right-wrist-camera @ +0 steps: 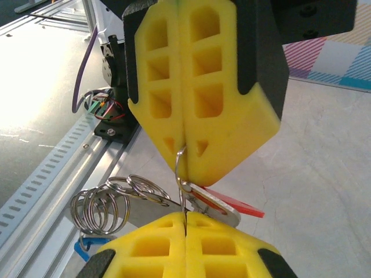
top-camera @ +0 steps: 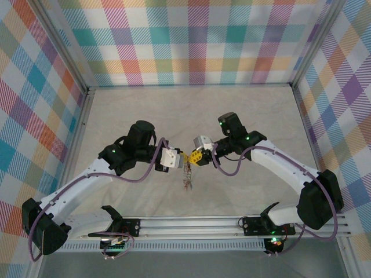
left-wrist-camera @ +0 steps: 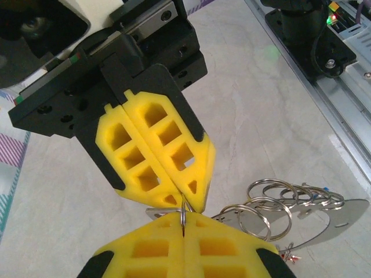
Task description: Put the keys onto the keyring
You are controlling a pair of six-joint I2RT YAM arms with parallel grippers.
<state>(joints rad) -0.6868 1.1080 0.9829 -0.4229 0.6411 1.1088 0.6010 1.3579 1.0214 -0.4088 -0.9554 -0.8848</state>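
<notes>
- Left gripper (left-wrist-camera: pixel 184 238) and right gripper (right-wrist-camera: pixel 185 225) jaws were pressed together, pinching the keyring (right-wrist-camera: pixel 178 165).
- The keys (right-wrist-camera: pixel 237 207) hung at 6 o'clock below; the job looked nearly done.

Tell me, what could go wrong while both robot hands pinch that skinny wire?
1. Both the left hand and right hand are shut on just a sliver of the thin wire loop, tips nearly touching. It might slip out, or bend if they pull apart.
2. The bunch of rings and the red key hang from it. If the grip slips, everything would probably drop.
</notes>
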